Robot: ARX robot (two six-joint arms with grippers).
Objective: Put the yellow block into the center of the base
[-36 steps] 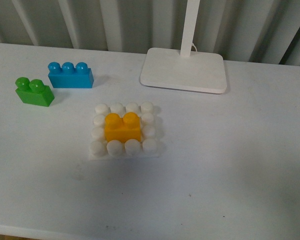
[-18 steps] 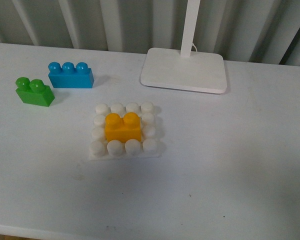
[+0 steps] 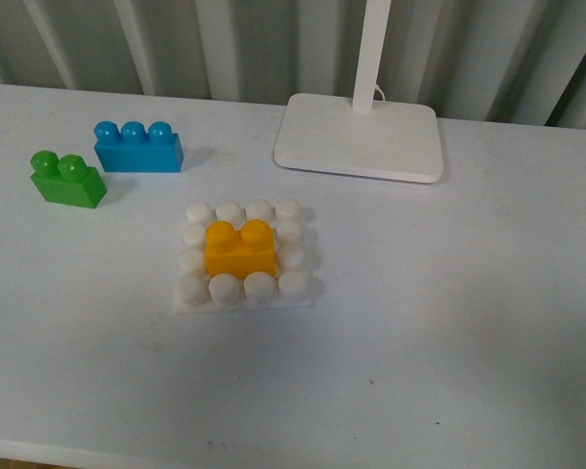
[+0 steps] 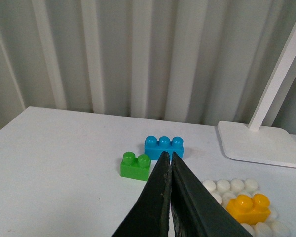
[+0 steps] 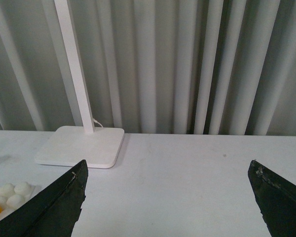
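Worktop (image 3: 449,322), front view: the yellow block (image 3: 239,250) sits pressed into the middle of the base (image 3: 240,253). Left wrist view: the left hand (image 4: 168,163) is closed tight, empty. Right wrist view: the right hand (image 5: 167,192) is spread wide, empty.

Glossy plastic yellow block (image 3: 239,251), matt white plastic base (image 3: 242,253), smooth table (image 3: 449,322)

Three toy bricks sit on the white surface (image 3: 469,322): one yellow block (image 3: 239,250) at the frame's center, one green brick (image 3: 68,179) and one blue brick (image 3: 137,147) in the upper left. Yellow and green carry two studs each, blue three. There is one studded white base (image 3: 241,295), with twelve studs showing, and one lamp foot (image 3: 359,136) at upper center.
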